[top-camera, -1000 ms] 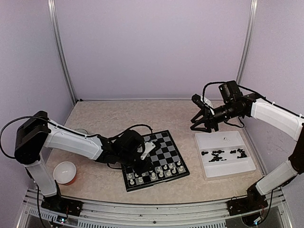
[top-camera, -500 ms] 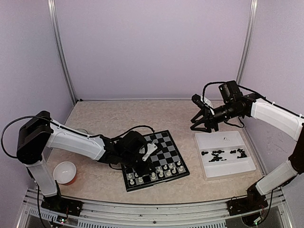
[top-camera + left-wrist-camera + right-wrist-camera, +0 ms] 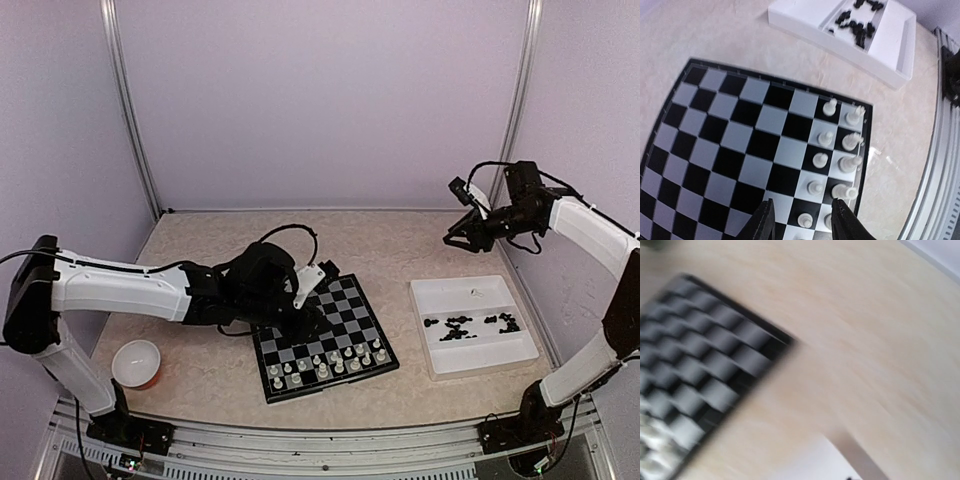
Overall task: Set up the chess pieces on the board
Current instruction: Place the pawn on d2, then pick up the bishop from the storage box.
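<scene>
The board point(image 3: 345, 300) lies at the table's middle. Cream-white chess pieces point(image 3: 325, 366) stand in two rows along its near edge; the left wrist view shows them point(image 3: 840, 145) at the board's right edge. Black chess pieces point(image 3: 470, 323) lie loose in the white tray point(image 3: 470, 352), with one white piece point(image 3: 475, 292) behind them. My left gripper point(image 3: 318, 280) hovers over the board's far left part; in its wrist view it point(image 3: 801, 207) is open and empty. My right gripper point(image 3: 462, 233) is raised behind the tray, and its fingers are part open and empty. The right wrist view is motion-blurred.
A red bowl with a white inside point(image 3: 137, 362) sits at the near left. The tray point(image 3: 890, 55) with the black pieces point(image 3: 857, 25) shows beyond the board in the left wrist view. Metal posts and purple walls close in the table.
My left gripper has lifted off the near rows and drawn back over the board's far left. My right arm has swung up and to the right, away from the tray's far left corner.
</scene>
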Motion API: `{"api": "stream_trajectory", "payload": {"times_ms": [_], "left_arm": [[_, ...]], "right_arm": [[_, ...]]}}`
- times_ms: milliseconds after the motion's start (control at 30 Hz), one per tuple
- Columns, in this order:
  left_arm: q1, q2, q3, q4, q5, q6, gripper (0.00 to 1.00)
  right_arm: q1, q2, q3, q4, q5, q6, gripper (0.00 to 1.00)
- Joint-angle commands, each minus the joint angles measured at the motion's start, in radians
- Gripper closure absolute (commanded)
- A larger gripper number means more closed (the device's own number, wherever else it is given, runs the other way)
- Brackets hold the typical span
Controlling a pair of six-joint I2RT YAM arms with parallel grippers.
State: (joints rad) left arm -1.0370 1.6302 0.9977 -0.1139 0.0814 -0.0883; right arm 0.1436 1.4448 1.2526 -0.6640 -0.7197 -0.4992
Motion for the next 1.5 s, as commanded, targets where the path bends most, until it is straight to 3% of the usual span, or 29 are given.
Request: {"api": "stream_trajectory", "payload": {"times_ms": [0, 233, 500, 900, 1333, 1467], "left_arm": [[0.020, -0.086, 0.085, 0.027, 0.004, 0.030, 0.58], [0.035, -0.075, 0.173, 0.194, 0.076, 0.020, 0.56], [0.035, -0.014, 0.224, 0.231, 0.165, 0.016, 0.54], [0.037, -0.020, 0.190, 0.249, 0.172, -0.002, 0.53], [0.034, 0.024, 0.231, 0.244, 0.193, -0.014, 0.53], [0.031, 0.034, 0.235, 0.247, 0.196, -0.019, 0.53]], "right_arm": [[-0.128, 0.053, -0.004, -0.098, 0.137, -0.055, 0.64], [-0.204, 0.160, -0.073, -0.103, 0.471, -0.140, 0.72], [-0.244, 0.302, -0.078, -0.060, 0.575, -0.198, 0.71], [-0.243, 0.420, -0.004, -0.110, 0.445, -0.246, 0.66], [-0.240, 0.510, 0.036, -0.087, 0.433, -0.240, 0.66], [-0.231, 0.536, 0.043, -0.091, 0.416, -0.219, 0.75]]}}
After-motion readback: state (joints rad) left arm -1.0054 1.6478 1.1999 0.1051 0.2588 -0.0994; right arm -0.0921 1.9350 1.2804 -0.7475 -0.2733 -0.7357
